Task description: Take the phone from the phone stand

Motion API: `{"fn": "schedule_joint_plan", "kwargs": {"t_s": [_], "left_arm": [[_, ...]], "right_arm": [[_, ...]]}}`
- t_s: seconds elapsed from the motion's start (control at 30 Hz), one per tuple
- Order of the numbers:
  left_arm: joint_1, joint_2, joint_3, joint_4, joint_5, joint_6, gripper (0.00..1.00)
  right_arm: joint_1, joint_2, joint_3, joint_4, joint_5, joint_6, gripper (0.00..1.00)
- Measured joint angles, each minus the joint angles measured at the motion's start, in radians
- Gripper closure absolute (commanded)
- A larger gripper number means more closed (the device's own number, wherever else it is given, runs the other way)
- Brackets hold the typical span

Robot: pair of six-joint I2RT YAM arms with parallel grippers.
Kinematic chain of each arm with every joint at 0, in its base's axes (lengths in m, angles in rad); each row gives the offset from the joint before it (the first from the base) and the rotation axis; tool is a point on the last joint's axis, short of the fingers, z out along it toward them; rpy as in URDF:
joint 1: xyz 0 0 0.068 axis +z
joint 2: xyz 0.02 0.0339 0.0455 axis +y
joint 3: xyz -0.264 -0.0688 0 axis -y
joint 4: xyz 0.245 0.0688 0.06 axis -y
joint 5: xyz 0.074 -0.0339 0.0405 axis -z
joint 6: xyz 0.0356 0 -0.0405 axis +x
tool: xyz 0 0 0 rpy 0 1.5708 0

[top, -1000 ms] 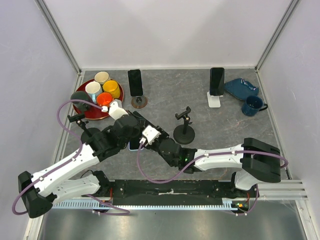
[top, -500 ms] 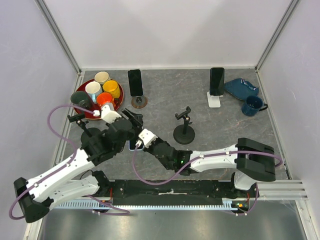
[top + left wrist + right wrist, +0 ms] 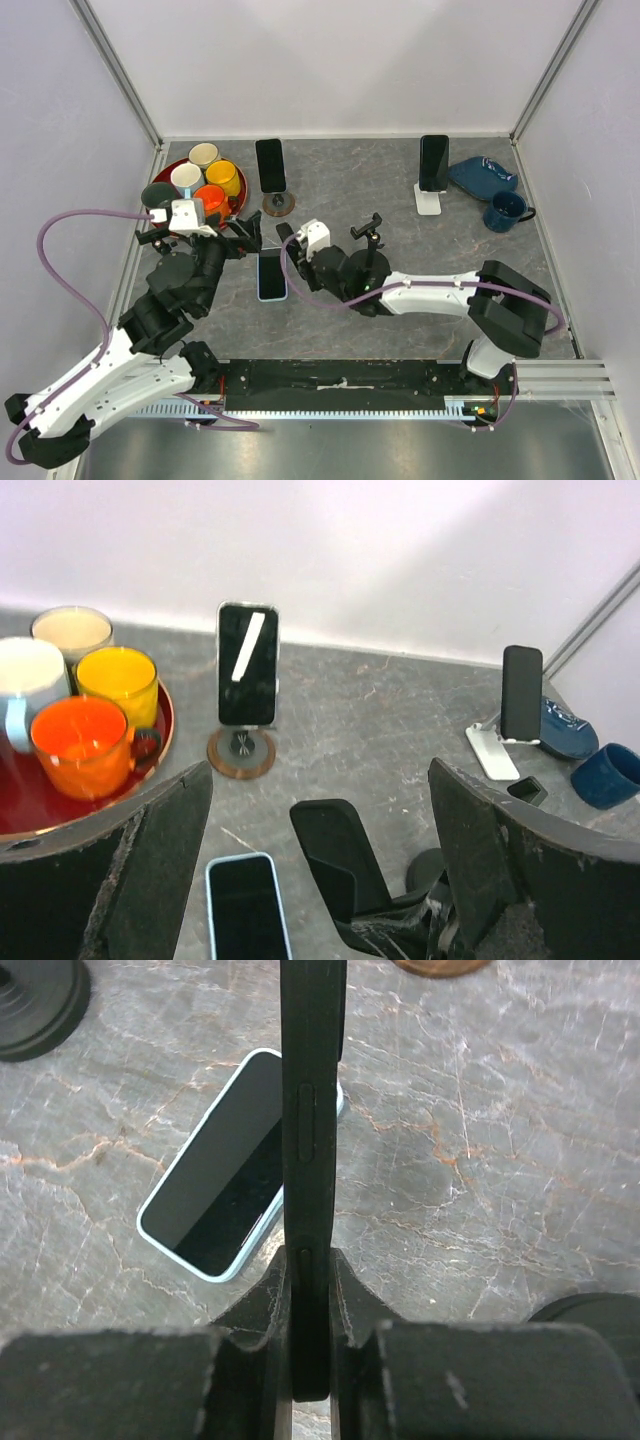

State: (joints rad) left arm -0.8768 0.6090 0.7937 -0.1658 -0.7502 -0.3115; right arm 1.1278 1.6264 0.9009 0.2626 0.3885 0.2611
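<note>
My right gripper [image 3: 310, 1260] is shut on a black phone [image 3: 312, 1110], held edge-on above the table; the top view shows this gripper [image 3: 293, 243] left of the empty black clamp stand [image 3: 368, 258]. In the left wrist view the same black phone [image 3: 340, 855] stands between my spread fingers. My left gripper [image 3: 250, 238] is open and holds nothing, just left of the phone. A blue-cased phone [image 3: 270, 275] lies flat, screen up, below both grippers.
A black phone [image 3: 270, 164] leans on a round wooden stand [image 3: 279, 205] at the back. Another [image 3: 433, 160] rests on a white stand [image 3: 428, 200]. A red tray [image 3: 168, 222] with several mugs sits at left; a blue dish [image 3: 482, 176] and mug [image 3: 505, 210] at right.
My left gripper has opened and drawn back to the left. My right gripper has shut on the black phone.
</note>
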Motion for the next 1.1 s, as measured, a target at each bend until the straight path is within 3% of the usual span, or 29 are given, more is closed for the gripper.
{"fn": "schedule_joint_plan", "kwargs": {"t_s": [0.17, 0.4, 0.63, 1.1], "left_arm": [[0.000, 0.000, 0.021, 0.044, 0.095, 0.187, 0.05], [0.008, 0.035, -0.010, 0.062, 0.163, 0.325, 0.06], [0.057, 0.085, -0.040, 0.010, 0.178, 0.356, 0.06], [0.079, 0.043, -0.042, 0.003, 0.177, 0.359, 0.07]], "right_arm": [[-0.078, 0.042, 0.030, -0.049, -0.102, 0.170, 1.00], [-0.133, 0.116, 0.033, -0.057, -0.244, 0.360, 1.00], [-0.152, 0.159, 0.033, -0.027, -0.309, 0.513, 1.00], [-0.170, 0.190, -0.018, 0.051, -0.347, 0.742, 0.97]]}}
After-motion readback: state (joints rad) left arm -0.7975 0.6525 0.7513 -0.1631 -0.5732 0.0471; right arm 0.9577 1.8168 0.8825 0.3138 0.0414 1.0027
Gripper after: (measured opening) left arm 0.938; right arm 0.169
